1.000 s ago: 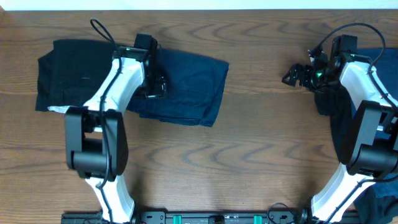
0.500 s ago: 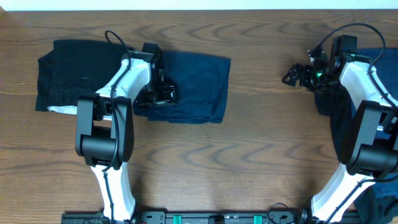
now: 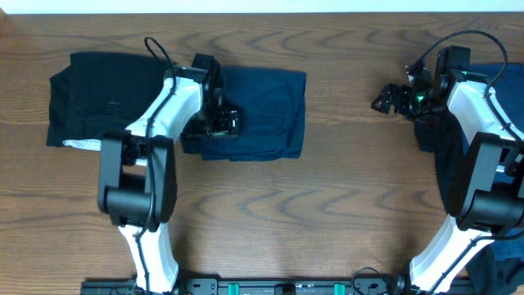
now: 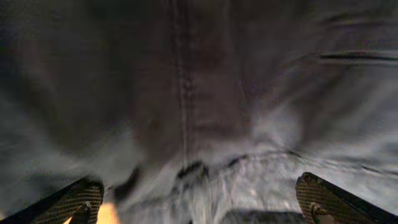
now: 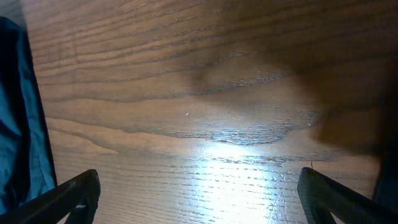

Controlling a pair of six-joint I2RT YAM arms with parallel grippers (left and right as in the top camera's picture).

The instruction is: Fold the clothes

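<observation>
Left gripper [image 3: 223, 123] spread wide over navy garment [image 3: 270, 106] (black garment [image 3: 94, 98] just left of it); right gripper [image 3: 385, 100] spread, well right of it, above table [image 3: 344, 188].

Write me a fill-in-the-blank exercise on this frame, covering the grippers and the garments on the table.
1. The left gripper and the right gripper both stand ____.
2. The navy garment lies under the ____ gripper.
3. In the overhead view, the black garment shows a small ____ patch at its lower edge.

Missing words: open; left; white.
</observation>
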